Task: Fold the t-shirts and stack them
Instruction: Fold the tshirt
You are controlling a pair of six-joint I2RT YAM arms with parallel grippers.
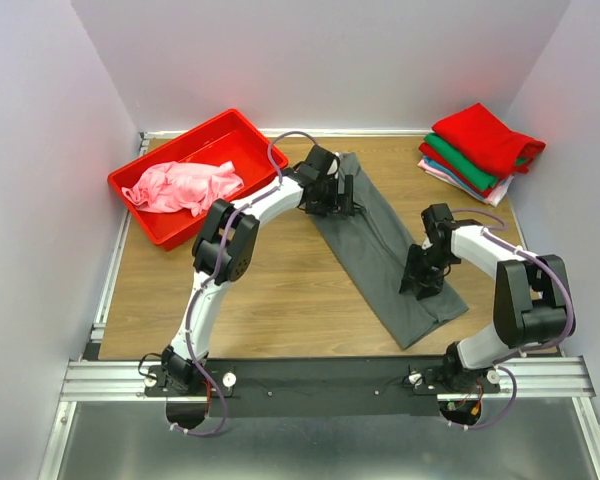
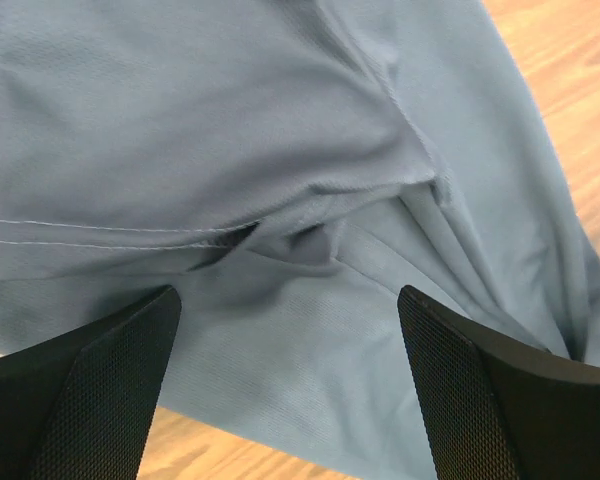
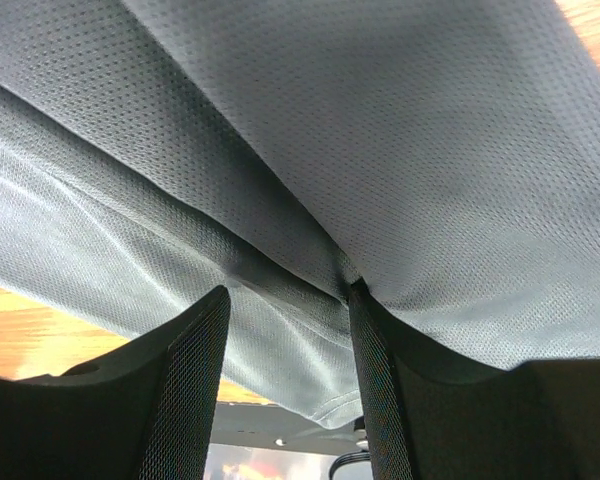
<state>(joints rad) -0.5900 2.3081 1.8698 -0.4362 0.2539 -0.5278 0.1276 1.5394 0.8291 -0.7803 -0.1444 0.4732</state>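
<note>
A dark grey t-shirt (image 1: 380, 250) lies on the wooden table (image 1: 270, 290) as a long narrow strip running from the back middle toward the front right. My left gripper (image 1: 342, 195) hovers over its far end, jaws wide open with nothing held; in the left wrist view, creased cloth (image 2: 230, 120) fills the space past the left gripper (image 2: 288, 295). My right gripper (image 1: 420, 280) sits at the strip's right edge near the front end. In the right wrist view the right gripper (image 3: 290, 290) stands partly open, one finger tucked under a fold of the shirt (image 3: 380, 120).
A red bin (image 1: 173, 145) at the back left holds a crumpled pink shirt (image 1: 185, 185). A stack of folded shirts (image 1: 475, 165), red on top, sits at the back right corner. White walls close in three sides of the table.
</note>
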